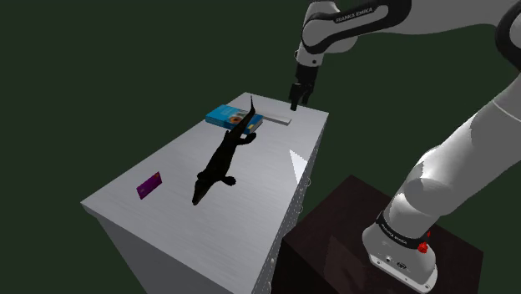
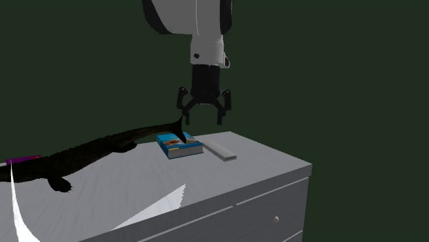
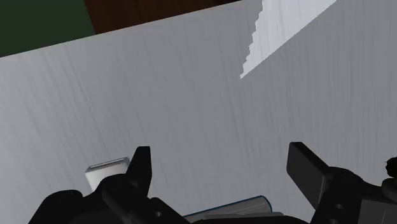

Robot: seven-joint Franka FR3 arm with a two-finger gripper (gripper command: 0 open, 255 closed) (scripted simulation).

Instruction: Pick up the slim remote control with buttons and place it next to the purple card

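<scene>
**Inspector:** Gripper (image 2: 204,121) hangs above the cabinet top (image 2: 275,163), fingers spread wide, holding nothing. The slim grey remote (image 2: 218,149) lies flat below it, just beside the blue book (image 2: 179,145).

**Operator:** Recommendation?

**Inspector:** Centre yourself over the remote, straddle its narrow width, descend straight, and keep off the book. The purple card (image 1: 149,185) lies well apart.

upper arm link (image 1: 355,17): "franka emika", dark capital letters on the white shell, near the top edge of the shoulder view.
dark band at the arm's base (image 1: 389,235): a line of pale lettering, too small to read.
blue book cover (image 1: 232,116): print not legible.
</scene>
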